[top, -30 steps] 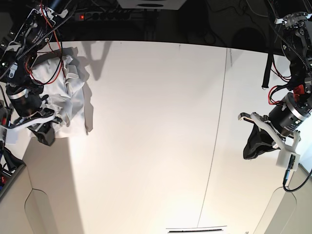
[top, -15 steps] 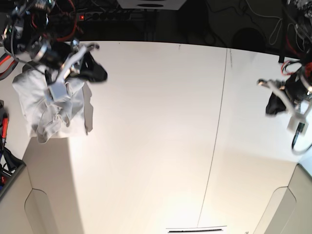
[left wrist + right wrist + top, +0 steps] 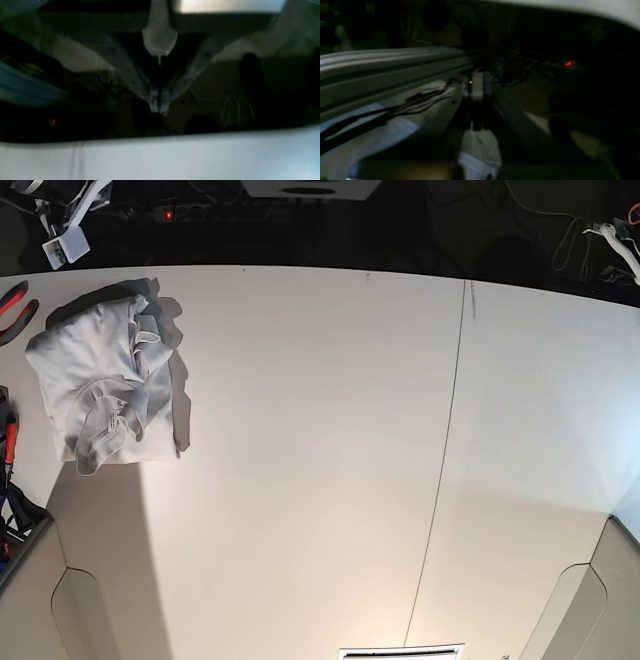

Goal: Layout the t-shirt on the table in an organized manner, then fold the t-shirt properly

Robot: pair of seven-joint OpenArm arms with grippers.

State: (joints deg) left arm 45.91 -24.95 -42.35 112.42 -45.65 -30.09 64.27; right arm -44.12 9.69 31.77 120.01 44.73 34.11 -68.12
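I count one table (image 3: pixel 330 470); one t-shirt (image 3: pixel 100 385), crumpled at its far left corner. Two grippers, left (image 3: pixel 158 106) and right (image 3: pixel 477 86), each closed, empty. Both arms have moved away since earlier.

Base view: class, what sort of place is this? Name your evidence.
Probably a robotics lab bench. A wide white table bears a crumpled t-shirt, robot arm parts sit at the far corners, and cables and a red-lit power strip lie behind.

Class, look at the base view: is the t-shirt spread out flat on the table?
No, the t-shirt lies crumpled in a bunched heap near the table's far corner.
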